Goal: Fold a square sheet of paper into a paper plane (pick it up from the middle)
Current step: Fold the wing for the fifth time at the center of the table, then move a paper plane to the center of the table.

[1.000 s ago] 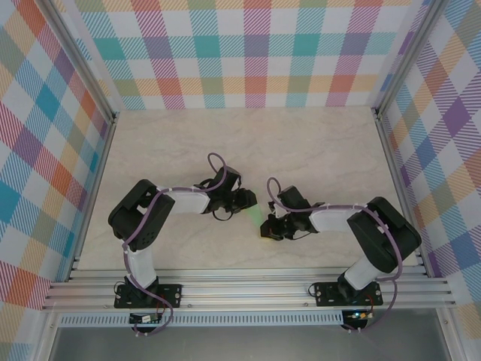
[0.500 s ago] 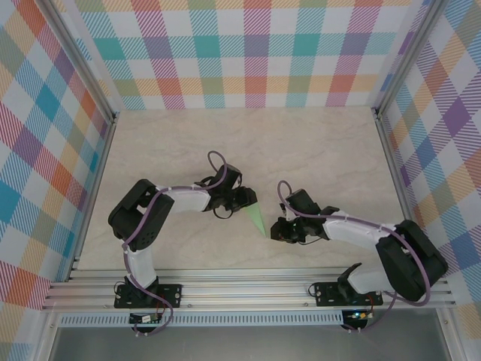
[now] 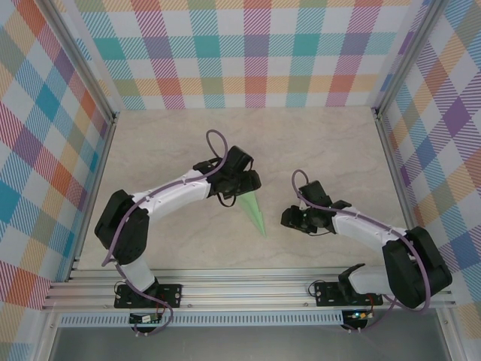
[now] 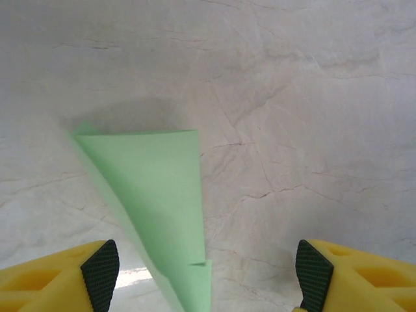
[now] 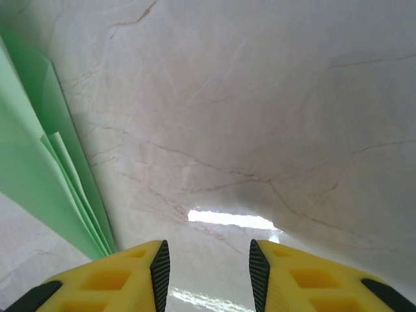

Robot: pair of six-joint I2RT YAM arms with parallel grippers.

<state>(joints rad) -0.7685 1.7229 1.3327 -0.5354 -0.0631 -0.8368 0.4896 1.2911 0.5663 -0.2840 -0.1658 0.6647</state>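
Table [image 3: 323, 150]: pale beige marble-pattern top with thin brown veins, glossy, with a bright glare patch in the right wrist view. One item lies on it, a pale-green paper plane [image 3: 254, 213], folded into a narrow dart, roughly mid-width and nearer the near edge than the far wall. Its pointed tip faces the near edge, angled slightly right; stacked fold layers show along one side.

no legible text anywhere

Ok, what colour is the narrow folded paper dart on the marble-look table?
Plain pale green, that pointed folded paper plane; clearest in the left wrist view.
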